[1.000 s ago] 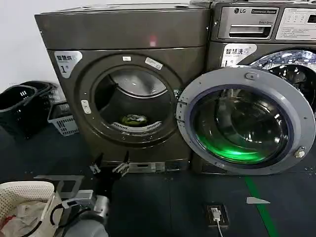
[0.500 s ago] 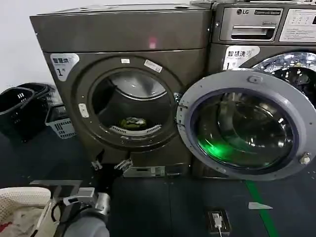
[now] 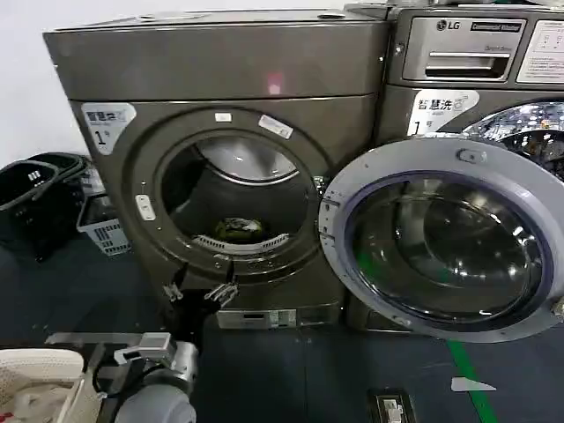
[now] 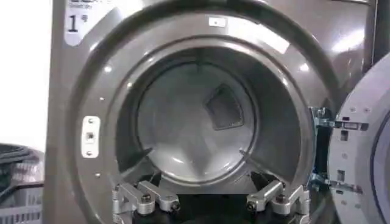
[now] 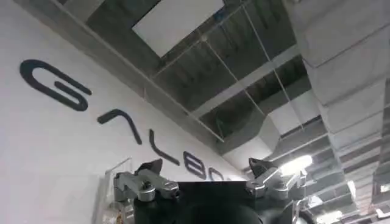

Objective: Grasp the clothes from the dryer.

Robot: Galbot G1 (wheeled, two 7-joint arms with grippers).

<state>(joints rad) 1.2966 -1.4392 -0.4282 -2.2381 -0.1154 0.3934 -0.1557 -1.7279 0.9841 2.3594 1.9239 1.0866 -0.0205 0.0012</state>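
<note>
The left pincer (image 3: 198, 292), released, is hovering near the bronze-grey front-loading dryer (image 3: 220, 159); the limp lime-green garment (image 3: 238, 230) lying inside looks light, best pinched at a raised fold.

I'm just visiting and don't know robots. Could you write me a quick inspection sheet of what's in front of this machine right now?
Surface: dark floor, green stripe at right.
Job's things: dryer, door swung open to the right; yellow-green clothes lying low inside the drum.
Clutter: dark baskets left of the dryer; white basket at lower left.
End effectors: left end effector open, just below the dryer opening; right end effector open, pointing at the ceiling.
Cables: plug in a floor socket.
Surroundings: second machine at right.
</note>
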